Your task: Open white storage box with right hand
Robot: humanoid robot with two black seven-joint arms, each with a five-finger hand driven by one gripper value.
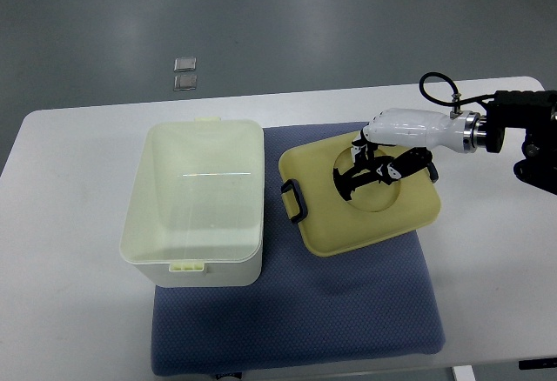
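Grey floor surrounds the white table (70,311), where I see a blue mat (348,311) carrying the white storage box (196,198), open and without its lid. Right of the box, the cream lid (348,224) is held just over the mat, its black handle (294,200) facing the box. My right robot hand (383,165) grips the lid at its round recess.
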